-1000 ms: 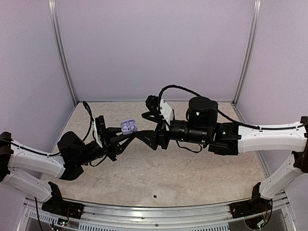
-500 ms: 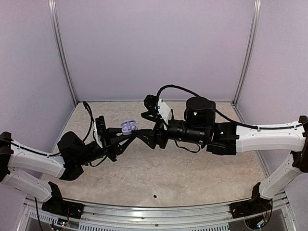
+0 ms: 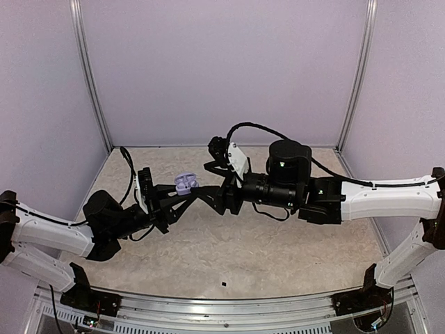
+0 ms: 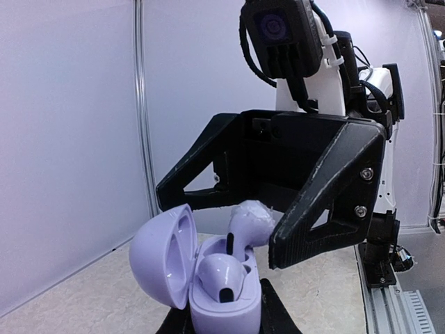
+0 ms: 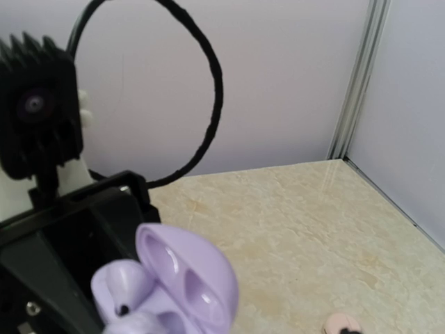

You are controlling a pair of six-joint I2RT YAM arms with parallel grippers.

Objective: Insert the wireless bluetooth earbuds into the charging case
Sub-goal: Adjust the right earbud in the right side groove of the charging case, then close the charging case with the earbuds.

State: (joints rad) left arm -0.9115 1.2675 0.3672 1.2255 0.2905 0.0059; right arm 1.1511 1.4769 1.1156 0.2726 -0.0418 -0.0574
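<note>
An open lilac charging case (image 3: 185, 183) is held in the air above the middle of the table by my left gripper (image 3: 179, 195), which is shut on its base. In the left wrist view the case (image 4: 226, 306) has its lid (image 4: 163, 254) swung left, and one earbud (image 4: 221, 275) sits in the front socket. My right gripper (image 3: 203, 189) is part open beside a second, paler earbud (image 4: 252, 217). That earbud is tilted over the back socket with the stem dipping in. The right wrist view shows the lid (image 5: 188, 282) and the seated earbud (image 5: 122, 289) up close and blurred.
A small pink object (image 5: 341, 323) shows at the bottom edge of the right wrist view. A tiny black speck (image 3: 224, 284) lies near the front edge. Lilac walls with metal posts (image 3: 90, 76) close in the back and sides.
My right gripper has shifted slightly left toward the case. The left arm and the case have stayed in place.
</note>
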